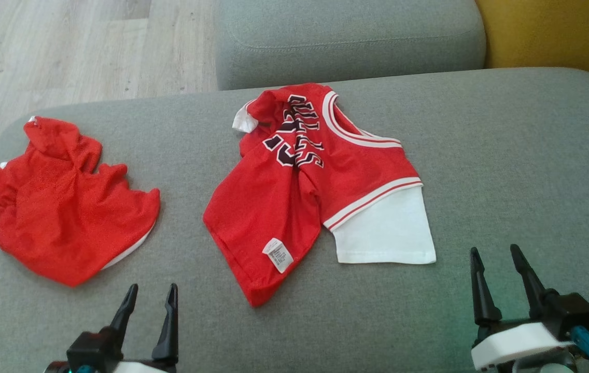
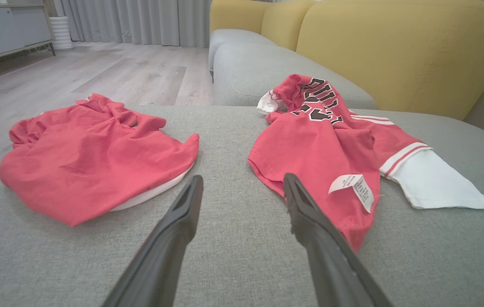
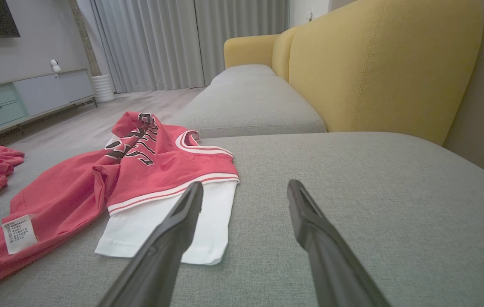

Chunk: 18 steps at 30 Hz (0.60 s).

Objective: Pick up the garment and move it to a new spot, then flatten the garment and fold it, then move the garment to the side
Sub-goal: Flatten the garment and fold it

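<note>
I'm hovering both pairs released and empty: left fingers [image 1: 169,324] lower left, right fingers [image 1: 481,295] lower right. Pick-up step not yet begun, I'm judging. Crumpled red jersey [image 1: 294,207] is lying mid-frame on the sofa seat [image 1: 507,155]. Next I'm probably needing to reach forward and pinch its near edge.

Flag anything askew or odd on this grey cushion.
The lettered red jersey lies twisted, its hem flipped so the care label shows, one white sleeve sticking out. The plain red garment beside it is crumpled.

Two red garments: lettered jersey [image 1: 294,207] at centre, crumpled top [image 1: 66,202] at left. Two grey seat cushions [image 1: 507,155]. Two grippers: left gripper [image 1: 153,287], right gripper [image 1: 495,249].
</note>
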Tool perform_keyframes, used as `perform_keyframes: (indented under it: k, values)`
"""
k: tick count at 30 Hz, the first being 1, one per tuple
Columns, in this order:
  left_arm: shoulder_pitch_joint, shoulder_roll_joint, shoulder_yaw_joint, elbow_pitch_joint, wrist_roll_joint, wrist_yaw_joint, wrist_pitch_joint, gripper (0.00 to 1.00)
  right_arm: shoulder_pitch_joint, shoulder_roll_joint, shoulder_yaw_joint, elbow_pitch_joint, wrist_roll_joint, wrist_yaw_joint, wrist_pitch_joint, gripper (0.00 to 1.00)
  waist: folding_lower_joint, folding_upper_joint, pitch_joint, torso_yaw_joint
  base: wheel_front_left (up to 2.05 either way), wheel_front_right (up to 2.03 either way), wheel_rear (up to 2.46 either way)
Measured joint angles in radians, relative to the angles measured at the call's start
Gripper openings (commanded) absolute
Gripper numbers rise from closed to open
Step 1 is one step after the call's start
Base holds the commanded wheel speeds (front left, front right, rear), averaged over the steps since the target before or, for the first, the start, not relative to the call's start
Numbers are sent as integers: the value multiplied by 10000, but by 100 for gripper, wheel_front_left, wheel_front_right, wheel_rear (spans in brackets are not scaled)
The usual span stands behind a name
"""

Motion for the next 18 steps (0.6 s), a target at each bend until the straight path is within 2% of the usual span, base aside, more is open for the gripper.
perform_keyframes:
  k: [14, 18]
  values:
    - [-20, -209, 414, 40, 433, -360, 0, 100, -4, 0, 77, 188, 0, 0, 0, 100, 0, 0, 45, -41, 0, 0, 0]
    - [-183, -217, 169, 176, 604, -453, 0, 100, -105, -2, 336, 679, -13, 0, 4, 100, 0, 0, 155, -27, 0, 0, 0]
